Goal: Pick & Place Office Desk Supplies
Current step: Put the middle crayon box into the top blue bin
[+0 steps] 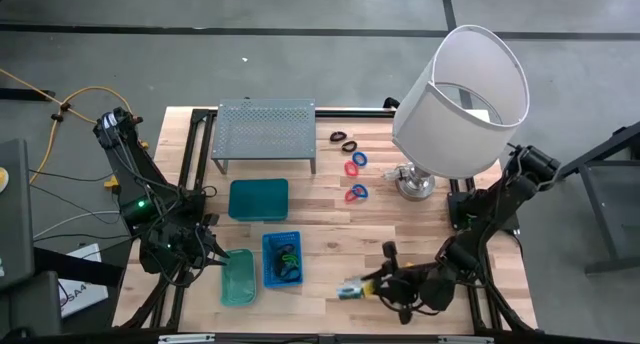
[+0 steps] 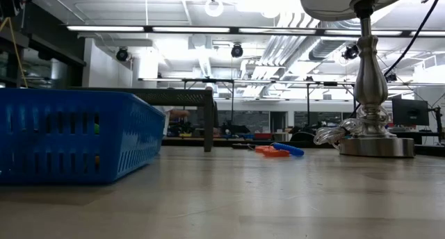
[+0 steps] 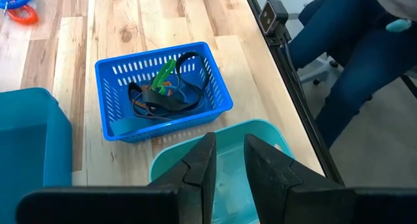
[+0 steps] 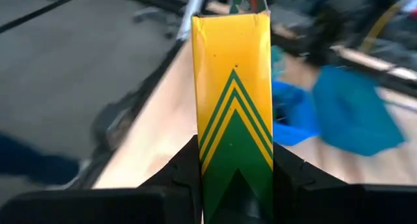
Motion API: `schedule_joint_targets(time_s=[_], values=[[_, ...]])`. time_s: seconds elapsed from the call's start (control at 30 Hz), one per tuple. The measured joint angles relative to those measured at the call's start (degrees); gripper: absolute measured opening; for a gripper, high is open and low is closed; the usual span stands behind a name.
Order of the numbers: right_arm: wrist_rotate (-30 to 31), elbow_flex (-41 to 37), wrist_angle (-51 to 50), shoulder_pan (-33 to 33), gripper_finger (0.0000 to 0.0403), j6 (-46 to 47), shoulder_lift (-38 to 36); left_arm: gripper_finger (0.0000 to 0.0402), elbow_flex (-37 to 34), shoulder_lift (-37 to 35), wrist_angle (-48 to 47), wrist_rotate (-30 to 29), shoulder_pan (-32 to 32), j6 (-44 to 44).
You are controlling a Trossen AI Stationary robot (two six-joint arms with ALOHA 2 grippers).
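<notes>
The right gripper point(image 4: 231, 178) is clamped on a yellow-green packet point(image 4: 232, 87), its two dark fingers point(image 4: 186, 168) pressed against the packet's long edges. The packet stands lengthwise out ahead of the fingers; its far end meets a blurred background and its lower end is hidden between the fingers. From above, the same packet point(image 1: 351, 290) shows only as a small bright patch just ahead of the gripper point(image 1: 372, 284), held near the front edge of the wooden table point(image 1: 330, 219).

Beyond the packet's tip sits the blue basket point(image 1: 281, 259), with dark loops and a green item point(image 3: 163, 74) tangled inside; what each piece is cannot be made out. Just past the basket lies a teal tray point(image 1: 238, 276), and behind it an open teal box point(image 1: 258, 199).

The left gripper point(image 3: 228, 162) hangs over that teal tray with its fingers a narrow gap apart and nothing between them.

Farther back from the right gripper, red and blue rings point(image 1: 357, 178) and black loops point(image 1: 342, 139) lie loose between the grey perforated rack point(image 1: 265, 129) and the lamp point(image 1: 455, 104), whose shade hides part of the table behind it. A person's leg point(image 3: 352, 61) shows off the table's edge, cut off by the frame.
</notes>
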Motion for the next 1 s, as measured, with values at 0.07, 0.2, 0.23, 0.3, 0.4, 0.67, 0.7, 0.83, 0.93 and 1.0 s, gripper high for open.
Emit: schedule_joint_targets(time_s=[0.07, 0.2, 0.23, 0.3, 0.4, 0.67, 0.7, 0.83, 0.93, 1.0], values=[[3.5, 0.0, 1.8, 0.0, 0.0098, 0.0, 0.7, 0.0074, 0.0, 0.0, 0.1, 0.0, 0.0, 0.0], [6.2, 0.3, 3.6, -0.3, 0.0098, 0.1, 2.3, 0.0074, 0.0, 0.0, 0.1, 0.0, 0.0, 0.0], [6.2, 0.6, 4.2, -0.5, 0.0098, 0.2, 2.9, 0.0074, 0.0, 0.0, 0.3, 0.0, 0.0, 0.0], [6.5, 1.7, 5.2, -0.4, 0.0098, 0.1, 4.8, 0.0074, 0.0, 0.0, 0.5, 0.0, 0.0, 0.0], [7.6, 5.1, 6.0, -0.2, 0.0098, 0.0, 7.8, 0.0074, 0.0, 0.0, 1.4, 0.0, 0.0, 0.0], [12.9, 17.7, 5.9, 0.6, 0.0098, -2.8, 18.7, 0.0074, 0.0, 0.0, 2.6, 0.0, 0.0, 0.0], [14.3, 19.3, 5.6, 0.9, 0.0098, -2.9, 20.0, 0.0074, 0.0, 0.0, 2.6, 0.0, 0.0, 0.0], [17.9, 24.9, 5.1, 0.9, 0.0098, -2.5, 24.5, 0.0074, 0.0, 0.0, 2.5, 0.0, 0.0, 0.0], [18.2, 28.1, 5.5, -0.1, 0.0098, -2.1, 27.4, 0.0074, 0.0, 0.0, 2.5, 0.0, 0.0, 0.0], [17.4, 29.5, 5.5, -1.2, 0.0098, -1.0, 29.1, 0.0074, 0.0, 0.0, 2.5, 0.0, 0.0, 0.0]])
